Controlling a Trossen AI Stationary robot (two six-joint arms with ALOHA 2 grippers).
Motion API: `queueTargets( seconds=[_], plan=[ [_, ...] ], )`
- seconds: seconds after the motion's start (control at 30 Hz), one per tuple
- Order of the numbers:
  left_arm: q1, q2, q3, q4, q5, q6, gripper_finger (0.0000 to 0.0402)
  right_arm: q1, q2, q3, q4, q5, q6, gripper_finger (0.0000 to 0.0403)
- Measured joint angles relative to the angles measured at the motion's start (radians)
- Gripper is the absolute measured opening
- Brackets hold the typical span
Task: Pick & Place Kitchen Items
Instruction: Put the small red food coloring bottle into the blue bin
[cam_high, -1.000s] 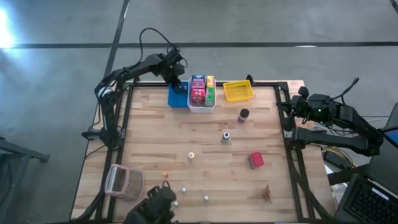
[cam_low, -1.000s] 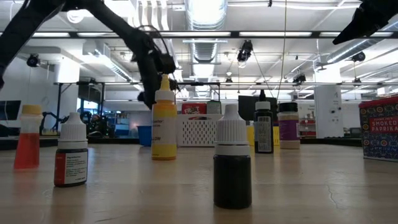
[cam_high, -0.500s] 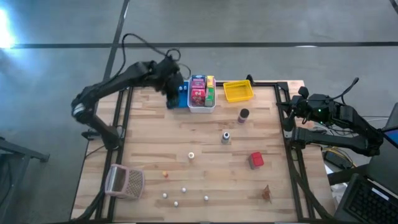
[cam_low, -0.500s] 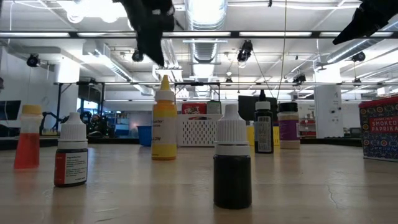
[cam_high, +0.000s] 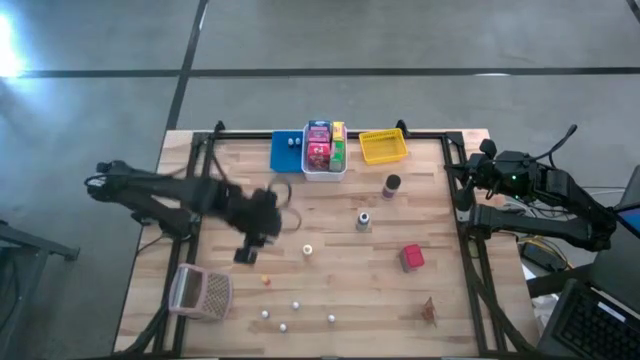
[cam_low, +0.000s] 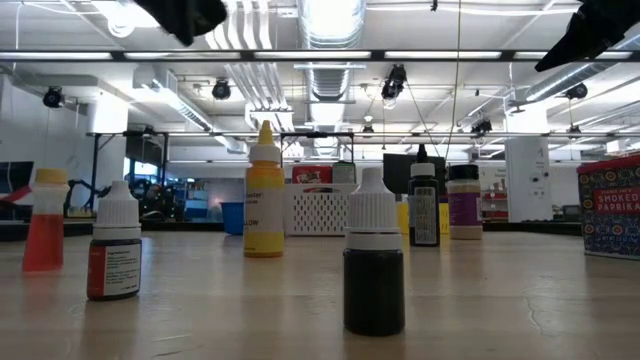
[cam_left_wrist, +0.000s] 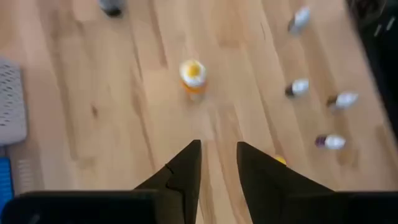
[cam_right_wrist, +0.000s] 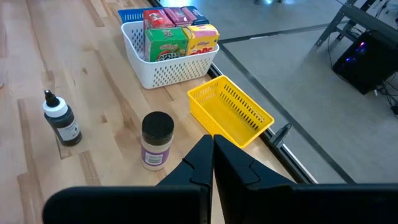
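Two sets of jaws: the left jaws stand a narrow gap apart with nothing between them; the right jaws are pressed together, empty.
Left jaws, place: above the left middle of the bench (cam_high: 350, 290), blurred in the high view, pointing down at bare wood.
Nearest item: a small yellow-capped bottle (cam_left_wrist: 193, 74) upright on the boards just ahead of the left jaws.
Right jaws, place: over the frame rail at the bench's right side, near the far corner.
Ahead of them: a dark-lidded jar (cam_right_wrist: 155, 140) with a pale purple label, too small to read, and a black dropper bottle (cam_right_wrist: 61, 121) beside it.
White bin (cam_high: 323, 172): at the far edge, packed with upright boxes, pink, red, green and yellow; the print on them cannot be read.
Blue bin (cam_high: 284, 155): touching the white bin's left side, two tiny white things inside.
Yellow bin (cam_high: 383, 147): just right of the white bin.
Red box (cam_high: 411, 257): alone on the right half; the low view reads "SMOKED PAPRIKA" on it.
Yellow bottle (cam_low: 264, 205): letters "LOW" legible.
Small white-capped bottles (cam_high: 283, 326): scattered along the near edge.
Mesh basket (cam_high: 201, 293): near-left corner, on its side.
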Motion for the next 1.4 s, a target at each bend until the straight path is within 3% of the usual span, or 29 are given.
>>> queueTargets(
  seconds=[0.23,0.47,0.7,1.0,1.4],
  plan=[
    [-0.243,0.053,-0.121,0.136,-0.184,-0.128,0.017,0.0,0.0,0.0,0.0,0.0,-0.002,0.0008],
    [-0.35,0.146,-0.148,0.203,-0.195,-0.179,0.0214,0.0,0.0,0.0,0.0,0.0,-0.001,0.0008],
    [-0.384,0.286,-0.124,0.359,-0.142,-0.108,0.0206,0.0,0.0,0.0,0.0,0.0,0.0,0.0008],
    [-0.393,0.423,-0.05,0.352,-0.122,-0.001,0.0195,0.0,0.0,0.0,0.0,0.0,0.0,0.0008],
    [-0.389,0.515,0.008,0.383,-0.094,0.013,0.0193,0.0,0.0,0.0,0.0,0.0,0.0,0.0008]
  ],
)
